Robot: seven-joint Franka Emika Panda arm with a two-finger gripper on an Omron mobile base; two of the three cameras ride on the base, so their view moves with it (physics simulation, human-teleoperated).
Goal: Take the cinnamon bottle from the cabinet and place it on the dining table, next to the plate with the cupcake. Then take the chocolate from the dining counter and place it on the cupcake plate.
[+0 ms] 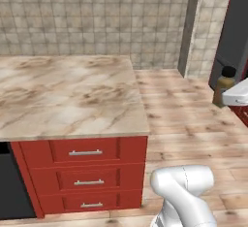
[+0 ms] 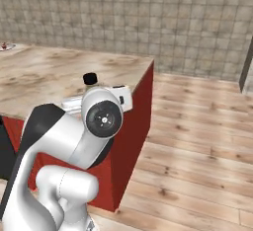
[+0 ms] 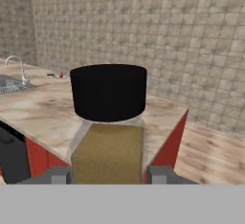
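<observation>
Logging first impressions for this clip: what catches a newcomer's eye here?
The cinnamon bottle, black-capped, looms close in the hand view, clamped in the gripper. Beyond it stretches the long marble dining table with its red base. Far off on that top sits the plate.

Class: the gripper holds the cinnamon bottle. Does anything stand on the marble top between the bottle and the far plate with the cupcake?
Nothing visible does. The gripper is shut on the cinnamon bottle, and the dining table lies bare up to the plate at its far end.
</observation>
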